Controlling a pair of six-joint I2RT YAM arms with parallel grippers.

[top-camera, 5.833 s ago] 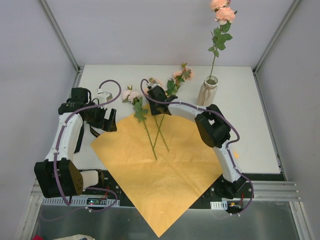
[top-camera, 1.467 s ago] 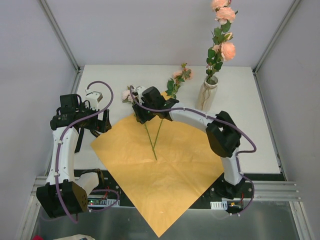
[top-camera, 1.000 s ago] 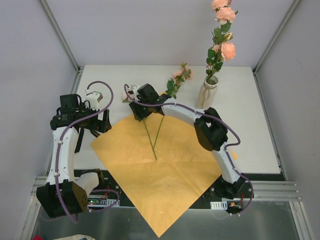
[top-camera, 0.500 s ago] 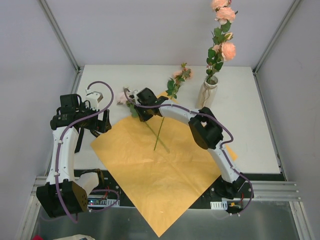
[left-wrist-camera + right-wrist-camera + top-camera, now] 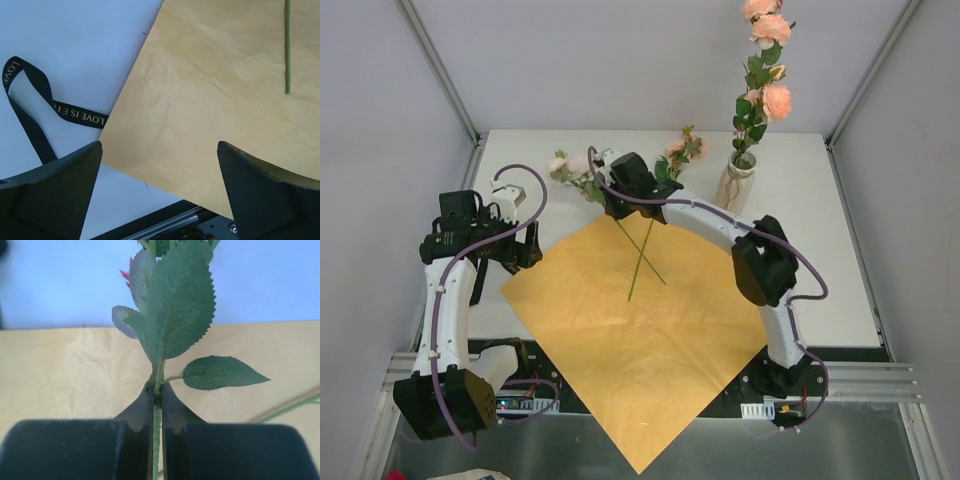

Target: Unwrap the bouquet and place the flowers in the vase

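Right tool (image 5: 157, 390) has just clamped shut on a rose (image 5: 570, 168) by its stem, below the leaves, and lifted the bloom, now well left of the vase (image 5: 736, 185). Two roses (image 5: 765, 60) already stand in the vase, and another rose (image 5: 680, 152) lies just left of it, so probably two remain to place. Left tool (image 5: 157, 150) gapes wide over the paper (image 5: 640, 340) beside the ribbon (image 5: 30, 100). White desk (image 5: 820, 250), grey walls (image 5: 620, 60).

The white surface (image 5: 820, 250) carries an orange paper sheet (image 5: 640, 360) overhanging its near edge, a black printed ribbon (image 5: 75, 114) just left of it, a standing vase (image 5: 735, 185), and a rose (image 5: 672, 165) lying partly on the paper.
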